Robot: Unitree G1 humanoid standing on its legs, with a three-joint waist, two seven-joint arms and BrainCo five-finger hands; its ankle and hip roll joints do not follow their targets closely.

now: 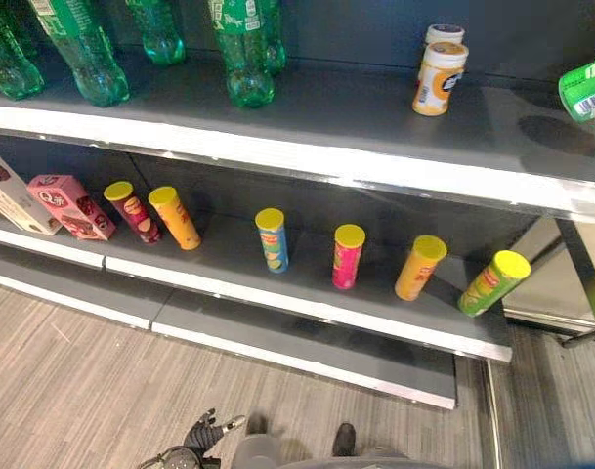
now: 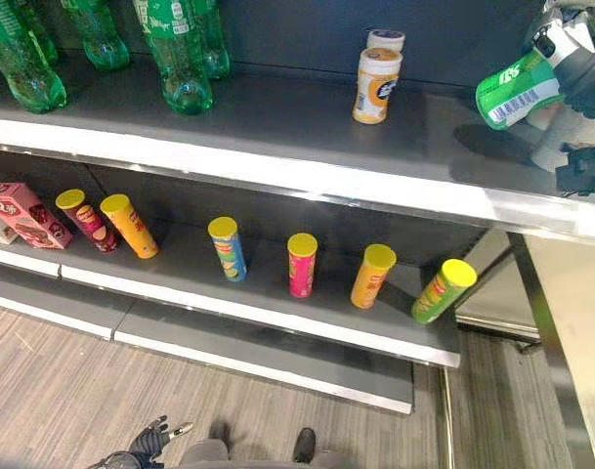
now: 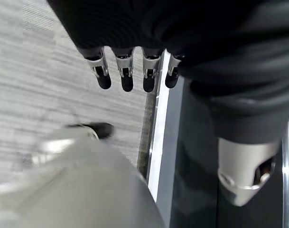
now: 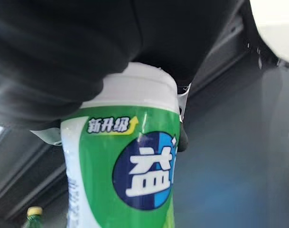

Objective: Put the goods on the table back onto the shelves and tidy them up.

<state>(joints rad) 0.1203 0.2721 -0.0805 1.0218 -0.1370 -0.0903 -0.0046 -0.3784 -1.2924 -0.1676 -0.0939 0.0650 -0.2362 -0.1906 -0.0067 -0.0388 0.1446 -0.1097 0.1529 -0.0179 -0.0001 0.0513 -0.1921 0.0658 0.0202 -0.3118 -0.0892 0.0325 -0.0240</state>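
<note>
Right hand [image 2: 571,68] carries a green bottle [image 2: 517,91] over the top shelf [image 2: 277,127]
Eye views: the bottle lies tilted in curled fingers, above the shelf's right end, well right of two jars [image 2: 376,86]. Left wrist view: left hand [image 3: 135,66] hangs over the floor, fingers straight, empty. Right wrist view: green bottle [image 4: 125,180] clasped, white cap against the palm

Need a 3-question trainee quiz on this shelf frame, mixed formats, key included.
1. True or false: the right hand holds a green bottle above the upper shelf.
2. How many chip cans stand on the lower shelf?
3. The jars stand: A) on the upper shelf, B) on the lower shelf, C) on the floor.

Key: 1 true; 2 six; 3 A. The left hand hangs idle, low by the floor, fingers straight.
</note>
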